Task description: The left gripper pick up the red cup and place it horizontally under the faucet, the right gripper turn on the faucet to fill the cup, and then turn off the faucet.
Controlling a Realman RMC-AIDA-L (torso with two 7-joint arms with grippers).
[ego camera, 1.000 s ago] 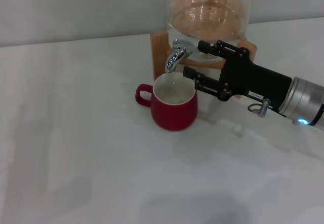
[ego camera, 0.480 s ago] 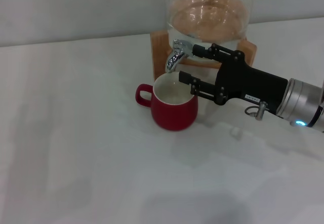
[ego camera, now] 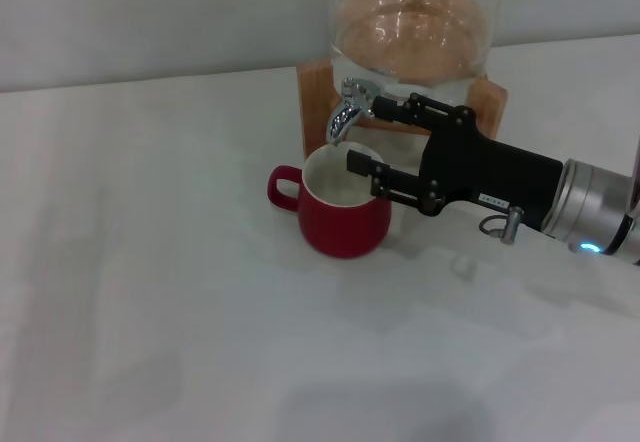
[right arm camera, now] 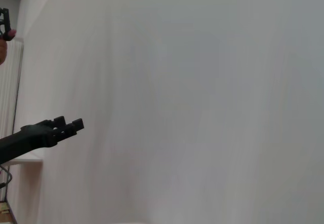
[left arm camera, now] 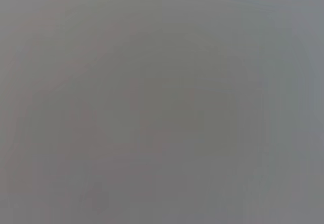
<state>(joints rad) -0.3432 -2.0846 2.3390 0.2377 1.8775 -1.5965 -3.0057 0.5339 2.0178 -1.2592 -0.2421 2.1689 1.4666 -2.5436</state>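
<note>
Right gripper (ego camera: 365, 134), fingers spread wide, reaches the faucet (ego camera: 347, 108) above the red cup (ego camera: 345, 202).

Right gripper (ego camera: 368, 134): matte black, boxy body, two slim black fingers with visible pivot screws, small white label on side. Silver cylindrical wrist behind it, small blue-lit dot near its end. Thin grey cable loop hanging under body. Left gripper at the left edge of the right wrist view.

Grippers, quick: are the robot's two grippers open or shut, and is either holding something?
Left gripper: at the left edge of the right wrist view, open, holding nothing.
Right gripper: open, holding nothing, one finger by the faucet, the other over the red cup.
</note>
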